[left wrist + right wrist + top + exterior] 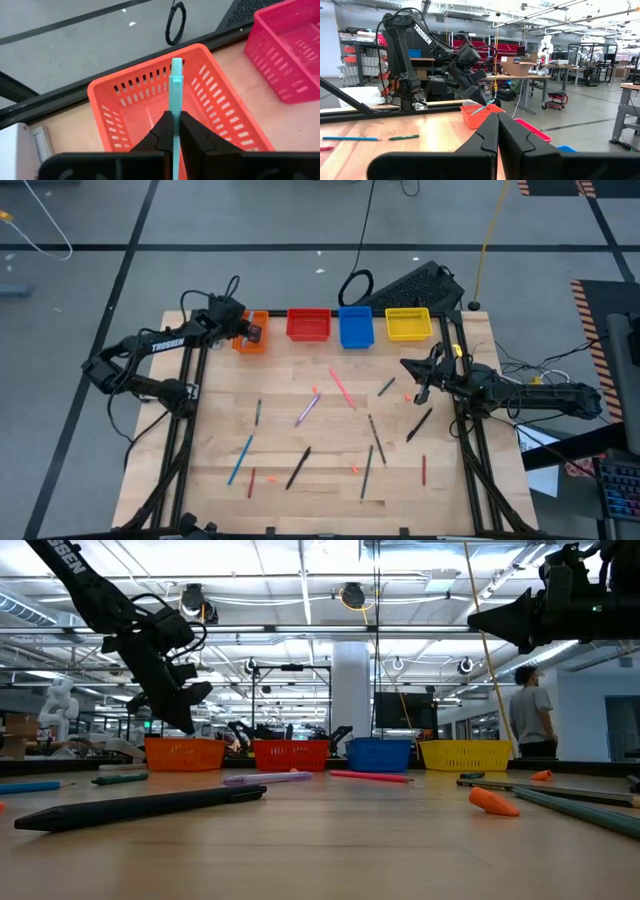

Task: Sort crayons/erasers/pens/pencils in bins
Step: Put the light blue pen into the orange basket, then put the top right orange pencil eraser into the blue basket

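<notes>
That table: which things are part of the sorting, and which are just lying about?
Part of the job:
- light blue pen held in the left gripper over the orange bin
- red bin, blue bin, yellow bin
- pink pencil
- right gripper

Lying about:
- keyboard
- cable loop

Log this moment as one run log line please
left end effector: shut on light blue pen, over orange bin | right end effector: shut, empty, hovering
</notes>
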You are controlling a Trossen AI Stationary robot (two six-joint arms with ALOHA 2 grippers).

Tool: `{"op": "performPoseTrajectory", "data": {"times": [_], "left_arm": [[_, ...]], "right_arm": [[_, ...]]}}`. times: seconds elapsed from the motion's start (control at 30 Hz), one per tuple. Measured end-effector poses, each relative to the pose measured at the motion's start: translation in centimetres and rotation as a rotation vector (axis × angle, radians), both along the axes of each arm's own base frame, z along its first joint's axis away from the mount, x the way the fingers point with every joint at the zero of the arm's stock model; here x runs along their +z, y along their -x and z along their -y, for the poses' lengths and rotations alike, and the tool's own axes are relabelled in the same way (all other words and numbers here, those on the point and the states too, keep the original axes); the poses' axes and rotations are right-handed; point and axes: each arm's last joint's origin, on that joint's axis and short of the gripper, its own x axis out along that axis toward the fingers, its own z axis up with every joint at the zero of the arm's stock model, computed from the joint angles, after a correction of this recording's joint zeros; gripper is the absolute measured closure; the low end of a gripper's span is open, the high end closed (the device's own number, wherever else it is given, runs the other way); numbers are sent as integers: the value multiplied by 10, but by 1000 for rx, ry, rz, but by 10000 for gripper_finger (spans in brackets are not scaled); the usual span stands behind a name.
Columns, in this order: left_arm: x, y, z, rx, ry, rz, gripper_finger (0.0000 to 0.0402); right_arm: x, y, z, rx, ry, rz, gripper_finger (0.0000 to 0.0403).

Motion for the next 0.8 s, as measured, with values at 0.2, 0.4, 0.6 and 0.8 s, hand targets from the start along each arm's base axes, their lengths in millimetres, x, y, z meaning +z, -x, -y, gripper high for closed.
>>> {"op": "performPoseTrajectory", "data": {"times": [0.2,0.4,0.6,0.8], "left_arm": [[0,-1,1,-42,1,-2,336],[8,0,1,-101,-63,-32,311],[40,8,14,-144,-198,12,310],[62,12,43,-299,-277,178,310]], "right_arm": [[0,0,0,0,0,0,403],[1,0,0,11,-54,28,403],[2,0,0,18,-91,62,403],[0,-1,1,-41,-113,48,403]]}}
